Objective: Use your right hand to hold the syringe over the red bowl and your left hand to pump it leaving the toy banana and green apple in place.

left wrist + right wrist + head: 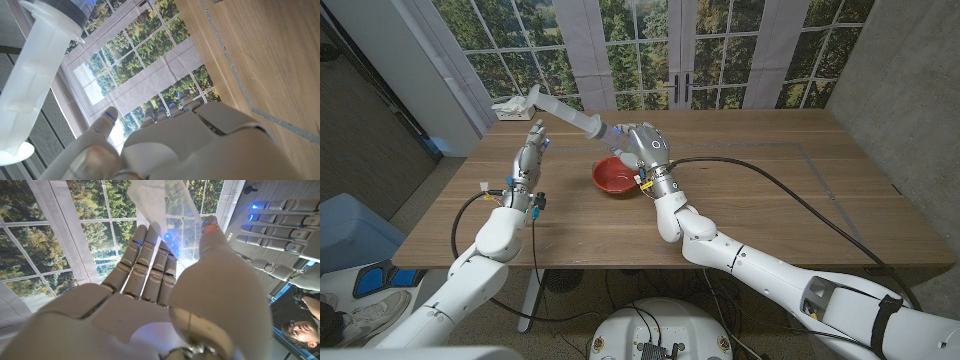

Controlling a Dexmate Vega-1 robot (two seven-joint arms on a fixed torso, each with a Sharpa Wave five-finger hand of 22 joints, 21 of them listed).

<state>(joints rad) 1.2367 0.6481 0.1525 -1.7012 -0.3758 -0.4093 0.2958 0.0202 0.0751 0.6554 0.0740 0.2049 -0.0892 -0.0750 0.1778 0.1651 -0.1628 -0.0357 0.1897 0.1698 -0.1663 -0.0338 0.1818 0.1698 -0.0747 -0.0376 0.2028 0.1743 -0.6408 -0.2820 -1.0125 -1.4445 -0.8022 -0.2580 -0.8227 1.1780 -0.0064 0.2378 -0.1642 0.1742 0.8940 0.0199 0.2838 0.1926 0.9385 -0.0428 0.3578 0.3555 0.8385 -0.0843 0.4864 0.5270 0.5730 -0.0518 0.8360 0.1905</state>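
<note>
Tall paned windows with trees beyond stand behind the far edge of a wood-grain table. The right hand grips the clear plastic syringe by its barrel, slanted above the round glossy red bowl near the table's middle. The left hand stands beside the plunger, fingers straight and apart, holding nothing.

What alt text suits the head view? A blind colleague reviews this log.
The right hand holds a large syringe above a wooden table, just behind a red bowl. The left hand hovers open near the plunger end.
</note>
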